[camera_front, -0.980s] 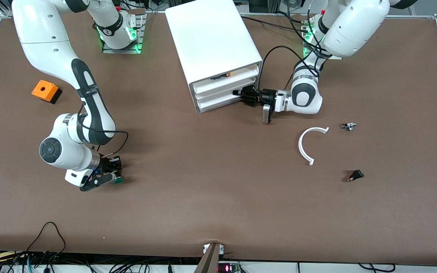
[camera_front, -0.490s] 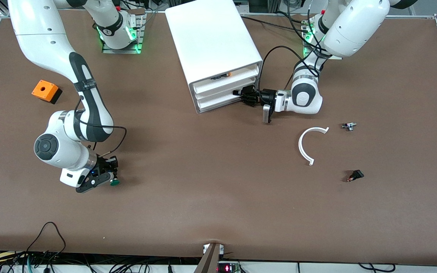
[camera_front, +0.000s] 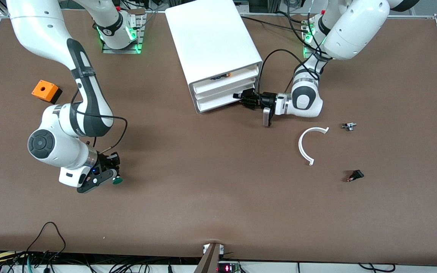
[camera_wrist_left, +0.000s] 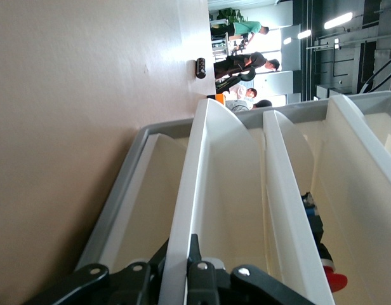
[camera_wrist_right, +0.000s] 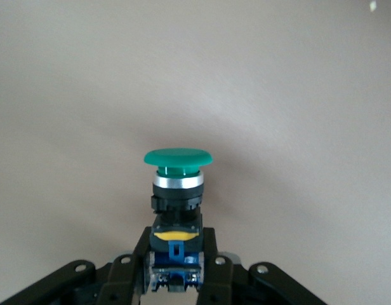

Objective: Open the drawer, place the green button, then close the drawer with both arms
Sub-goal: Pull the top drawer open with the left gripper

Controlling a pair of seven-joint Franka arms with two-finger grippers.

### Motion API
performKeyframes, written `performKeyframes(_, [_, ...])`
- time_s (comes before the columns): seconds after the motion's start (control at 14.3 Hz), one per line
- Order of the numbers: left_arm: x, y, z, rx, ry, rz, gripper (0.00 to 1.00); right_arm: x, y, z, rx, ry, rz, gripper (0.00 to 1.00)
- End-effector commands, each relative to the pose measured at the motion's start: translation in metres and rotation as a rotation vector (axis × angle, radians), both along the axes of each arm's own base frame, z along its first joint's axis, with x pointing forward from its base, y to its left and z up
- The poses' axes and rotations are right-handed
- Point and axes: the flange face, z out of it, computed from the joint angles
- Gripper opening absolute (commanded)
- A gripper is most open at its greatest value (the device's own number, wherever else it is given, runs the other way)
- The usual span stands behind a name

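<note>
Button (camera_front: 117, 181), green-capped, black middle, blue base: pinched at its base by the right claw (camera_front: 113, 177), cap pointing away from the wrist; the right wrist view shows the button (camera_wrist_right: 176, 197) with the right claw (camera_wrist_right: 176, 279) pressed against its blue base, whose lower edge shows just above the frame's bottom. The claw hangs well above bare tabletop (camera_front: 211, 189) toward the right arm's end; the cap does not touch the surface.

Orange cube (camera_front: 45, 91), one hole on top: on the tabletop beside the right arm's forearm, well apart from the right claw.

Cabinet (camera_front: 212, 45), white, boxy: mid-table, its open top level showing a black-and-orange item (camera_front: 220, 77), only partly visible.

Drawer (camera_front: 218, 101), lowest white tray: the left claw (camera_front: 246, 99) is pressed together on its front edge at the end toward the left arm. In the left wrist view the left claw (camera_wrist_left: 179, 270), partly cut off, grips a thin white drawer wall (camera_wrist_left: 189, 216); how far the drawer is out is hard to make out.

White curved strip (camera_front: 306, 146): on the tabletop near the left claw's wrist, nearer the camera.

Small silver part (camera_front: 349, 126) and black rocker switch (camera_front: 355, 175): toward the left arm's end, details too small to tell.
</note>
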Motion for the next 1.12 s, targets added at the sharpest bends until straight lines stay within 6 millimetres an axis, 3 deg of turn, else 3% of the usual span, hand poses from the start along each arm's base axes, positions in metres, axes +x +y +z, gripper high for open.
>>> performKeyframes(0.0, [0.037,0.01,-0.015,0.03,-0.057,0.002,0.05,0.003,0.018,0.024,-0.008,-0.006,0.041,0.23])
performKeyframes(0.35, [0.084,0.034,-0.003,0.073,-0.139,-0.005,0.07,0.006,0.019,0.031,-0.007,-0.023,0.046,0.23])
performKeyframes(0.56, [0.097,0.038,-0.004,0.076,-0.156,0.007,0.07,0.007,0.021,0.034,-0.006,-0.031,0.055,0.23])
performKeyframes(0.77, [0.1,0.038,-0.006,0.075,-0.155,0.009,0.13,0.008,0.023,0.039,-0.004,-0.039,0.062,0.23])
performKeyframes(1.05, [0.108,0.044,-0.006,0.083,-0.167,0.02,0.14,0.01,0.033,0.049,0.003,-0.058,0.076,0.23])
